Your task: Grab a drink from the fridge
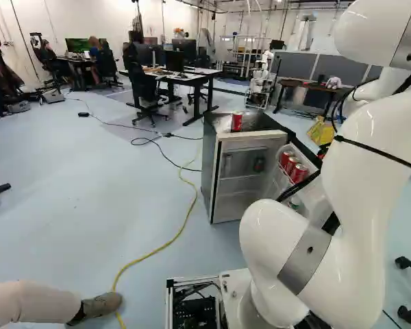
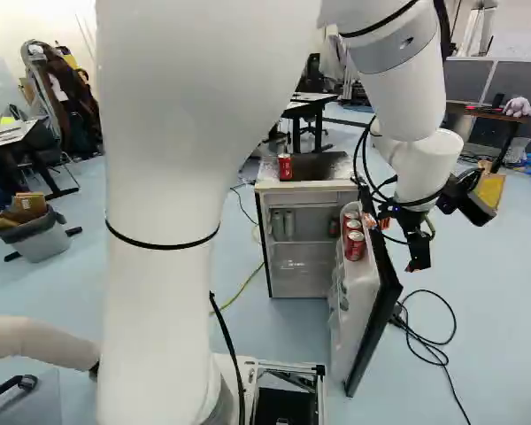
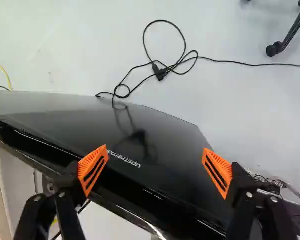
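- Door hazard: the fingers [image 3: 103, 150] are standing apart, holding nothing, over the outer face of the open door [image 3: 160, 135]. The drinks are sitting on its inner side, so any direct reach is risking pushing the door shut.
- Collision hazard: a low crossing by the arm [image 1: 363, 157] is inviting a clip on the door's top edge, jolting the row.
- Grip hazard: the door cans [image 2: 355, 245] are standing close together; a finger coming down off-centre is likely tipping a neighbour.
- Floor hazard: a shoe [image 1: 101, 306] is resting near the base [image 1: 234, 282]; driving without checking is endangering it.
- Drink, appearance: the door cans are showing red, rounded sides and pale metal lids, and are standing upright along the door's upper shelf.
- Spare drink: another red can [image 2: 285, 166] is standing upright on the fridge [image 2: 305, 184], near its top's front edge.
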### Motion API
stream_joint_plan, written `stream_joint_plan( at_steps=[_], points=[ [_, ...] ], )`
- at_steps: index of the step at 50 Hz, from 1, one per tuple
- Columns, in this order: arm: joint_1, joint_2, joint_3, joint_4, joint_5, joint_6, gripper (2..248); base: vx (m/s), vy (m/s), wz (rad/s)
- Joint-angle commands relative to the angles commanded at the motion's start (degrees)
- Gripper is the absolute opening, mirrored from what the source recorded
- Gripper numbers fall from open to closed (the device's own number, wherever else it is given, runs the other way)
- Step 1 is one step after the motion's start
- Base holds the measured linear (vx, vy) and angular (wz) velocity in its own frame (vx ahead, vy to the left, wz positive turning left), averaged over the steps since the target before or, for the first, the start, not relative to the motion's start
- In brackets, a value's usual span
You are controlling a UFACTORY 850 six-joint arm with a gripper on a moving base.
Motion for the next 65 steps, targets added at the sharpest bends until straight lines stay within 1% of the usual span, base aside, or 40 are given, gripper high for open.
stream_joint_plan(
  at_steps=[34, 65],
  points=[
    [2.7, 4.5, 6.0, 0.0, 0.0, 0.0, 247, 0.0, 0.0, 0.0],
    [5.7, 8.7, 11.2, 0.0, 0.0, 0.0, 247, 0.0, 0.0, 0.0]
  ],
)
